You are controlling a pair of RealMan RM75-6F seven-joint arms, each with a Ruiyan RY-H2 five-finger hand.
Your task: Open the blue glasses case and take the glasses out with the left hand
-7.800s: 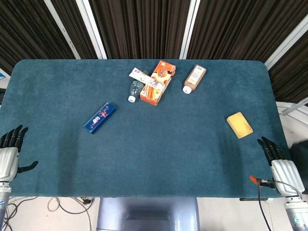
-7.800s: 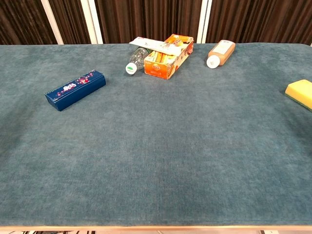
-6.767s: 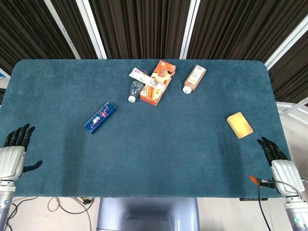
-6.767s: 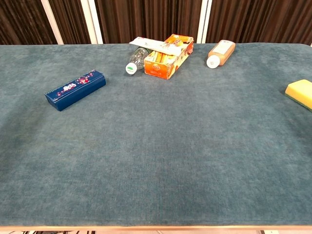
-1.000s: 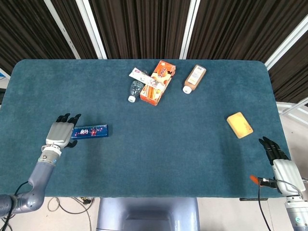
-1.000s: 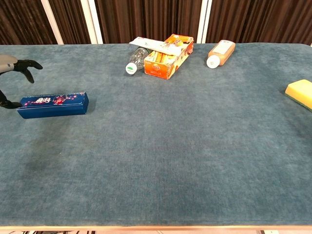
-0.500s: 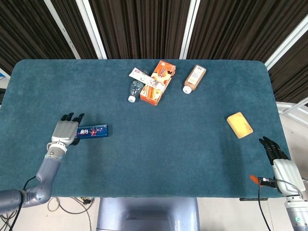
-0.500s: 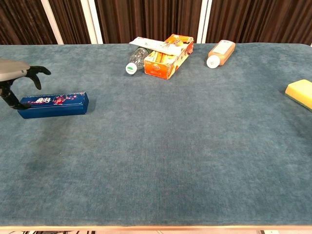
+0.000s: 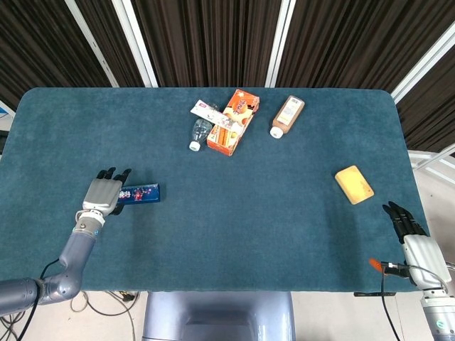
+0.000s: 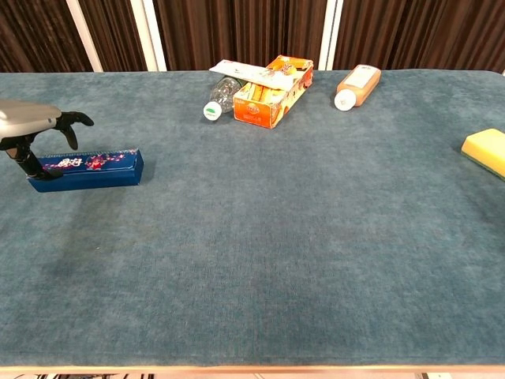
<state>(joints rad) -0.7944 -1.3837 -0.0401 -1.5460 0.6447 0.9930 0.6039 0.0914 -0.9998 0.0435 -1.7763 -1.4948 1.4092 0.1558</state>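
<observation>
The blue glasses case (image 9: 141, 192) (image 10: 95, 169), long, closed and printed with small flowers, lies flat on the left side of the table. My left hand (image 9: 104, 193) (image 10: 31, 126) hovers over the case's left end, palm down with fingers spread, its thumb reaching down at that end; it holds nothing. The glasses are hidden inside. My right hand (image 9: 414, 238) rests off the table's front right corner, fingers apart and empty; the chest view does not show it.
At the back middle lie a clear bottle (image 9: 200, 133), an orange box (image 9: 233, 121) with a white pack on top, and a brown bottle (image 9: 287, 116). A yellow sponge (image 9: 353, 184) sits at the right. The teal cloth table (image 9: 242, 234) ends near me.
My left hand has slid right along the table and now covers the case's left end. Much earlier the case lay diagonally further back; it now lies level and nearer. The right hand stayed put.
</observation>
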